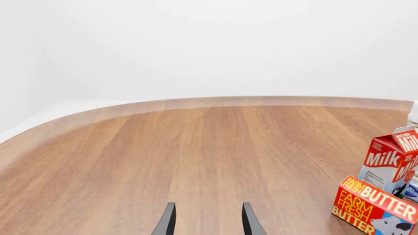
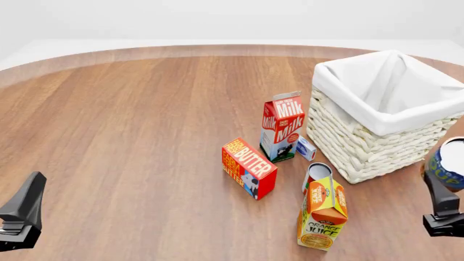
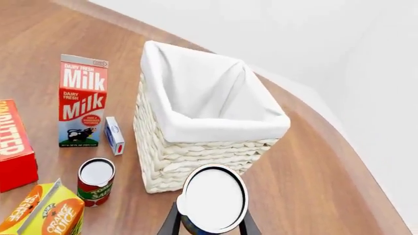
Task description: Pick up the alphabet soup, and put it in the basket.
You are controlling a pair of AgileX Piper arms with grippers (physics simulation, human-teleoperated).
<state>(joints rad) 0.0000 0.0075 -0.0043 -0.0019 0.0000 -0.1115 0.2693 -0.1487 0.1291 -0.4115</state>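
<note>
My right gripper [image 3: 210, 223] is shut on the alphabet soup [image 3: 213, 198], a can with a pale silver top and blue label. It holds it in the air on my side of the basket [image 3: 209, 129]. In the front view the can [image 2: 451, 162] shows at the right edge, near the big white wicker basket [image 2: 377, 141] with its cloth liner. My left gripper [image 1: 207, 220] is open and empty above bare table; in the front view it [image 2: 22, 212] is at the lower left.
A milk carton [image 2: 283, 128], a red butter box [image 2: 249, 167], a red-and-white can [image 2: 316, 176], an orange juice carton [image 2: 323, 213] and a small blue-white box [image 2: 305, 148] stand left of the basket. The table's curved far edge [image 2: 217, 50] runs behind.
</note>
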